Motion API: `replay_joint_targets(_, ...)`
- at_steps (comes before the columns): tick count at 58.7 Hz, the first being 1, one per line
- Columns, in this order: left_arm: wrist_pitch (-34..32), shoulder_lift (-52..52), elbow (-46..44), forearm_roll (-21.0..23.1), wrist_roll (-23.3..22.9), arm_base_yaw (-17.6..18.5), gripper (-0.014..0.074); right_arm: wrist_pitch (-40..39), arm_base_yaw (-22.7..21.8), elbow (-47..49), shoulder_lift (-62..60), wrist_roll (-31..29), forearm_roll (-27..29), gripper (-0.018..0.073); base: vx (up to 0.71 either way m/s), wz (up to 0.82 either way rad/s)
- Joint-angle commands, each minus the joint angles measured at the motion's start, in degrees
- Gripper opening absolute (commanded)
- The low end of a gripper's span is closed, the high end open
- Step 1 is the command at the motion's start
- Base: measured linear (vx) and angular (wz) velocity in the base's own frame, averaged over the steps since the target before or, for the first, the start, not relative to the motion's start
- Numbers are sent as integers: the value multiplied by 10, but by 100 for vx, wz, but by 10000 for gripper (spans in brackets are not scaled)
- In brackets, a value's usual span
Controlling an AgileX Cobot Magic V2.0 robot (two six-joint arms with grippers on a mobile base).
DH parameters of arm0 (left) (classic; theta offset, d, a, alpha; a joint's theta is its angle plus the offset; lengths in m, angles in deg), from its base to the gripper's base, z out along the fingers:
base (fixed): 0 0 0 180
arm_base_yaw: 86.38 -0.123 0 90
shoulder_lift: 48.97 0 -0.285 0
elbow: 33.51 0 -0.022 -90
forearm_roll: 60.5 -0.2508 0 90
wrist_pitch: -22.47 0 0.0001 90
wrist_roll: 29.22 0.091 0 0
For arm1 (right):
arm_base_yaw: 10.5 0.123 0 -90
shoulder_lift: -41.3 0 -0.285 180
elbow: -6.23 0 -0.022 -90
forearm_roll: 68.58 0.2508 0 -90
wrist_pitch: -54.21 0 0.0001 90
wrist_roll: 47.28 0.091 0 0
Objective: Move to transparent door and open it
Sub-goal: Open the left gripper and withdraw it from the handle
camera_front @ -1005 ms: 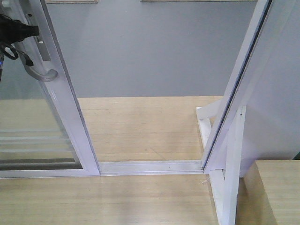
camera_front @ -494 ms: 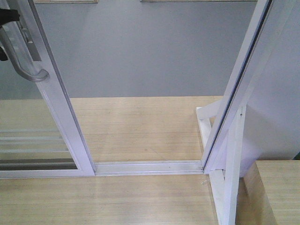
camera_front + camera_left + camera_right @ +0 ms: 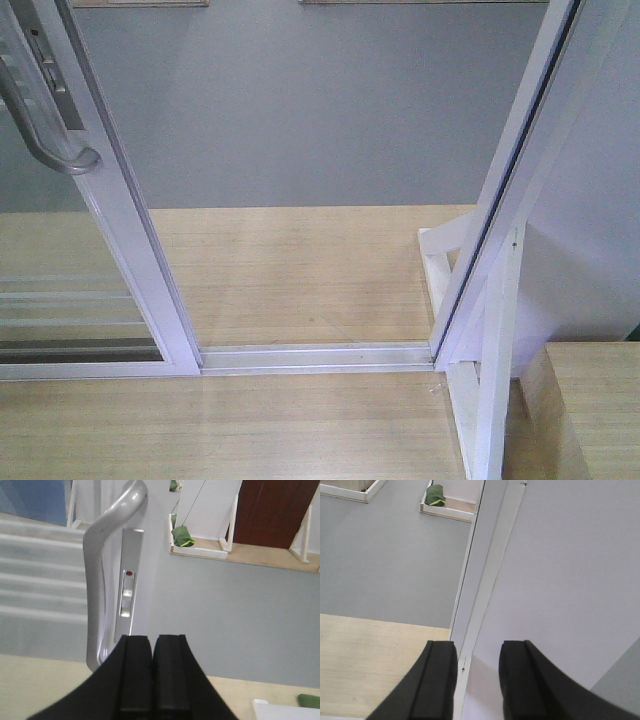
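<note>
The transparent door [image 3: 130, 250] stands at the left of the front view, a glass panel in a white frame with thin white bars low down. It is slid aside, and the doorway to its right is open. Its curved silver handle [image 3: 48, 135] sits on the stile and also shows in the left wrist view [image 3: 95, 580], beside a lock plate [image 3: 129, 575]. My left gripper [image 3: 152, 639] is shut and empty, just right of the handle's lower end and apart from it. My right gripper [image 3: 477, 647] is open and empty, facing the white door jamb [image 3: 490, 555].
The floor track [image 3: 320, 355] runs across the doorway to the white jamb [image 3: 500, 200] on the right. A white support frame [image 3: 490, 400] and a wooden surface [image 3: 590, 400] stand at the lower right. Grey floor lies beyond the doorway.
The door has slid a little further left. My left gripper, at the handle in the front view a second ago, has left that view.
</note>
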Motion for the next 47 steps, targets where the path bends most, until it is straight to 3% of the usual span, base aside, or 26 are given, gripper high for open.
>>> replay_joint_targets(1,-59,-78,56,38,-4,3,86,-44,-3,18,0,-5,-3,302,0,0)
replay_joint_targets(12,-41,-189,175,36,-4,3,87,-44,-3,18,0,-5,-3,302,0,0)
replay_joint_targets(23,-41,-228,252,36,-4,3,87,-44,-3,18,0,-5,-3,302,0,0)
replay_joint_targets(33,-48,-253,282,-15,0,11,30,-43,-3,18,0,-5,-3,302,0,0)
replay_joint_targets(40,-61,-329,282,-96,2,42,-8,-44,-3,18,0,-5,-3,302,0,0)
replay_joint_targets(47,-38,-409,289,-66,2,60,-5,-43,-3,18,0,-5,-3,302,0,0)
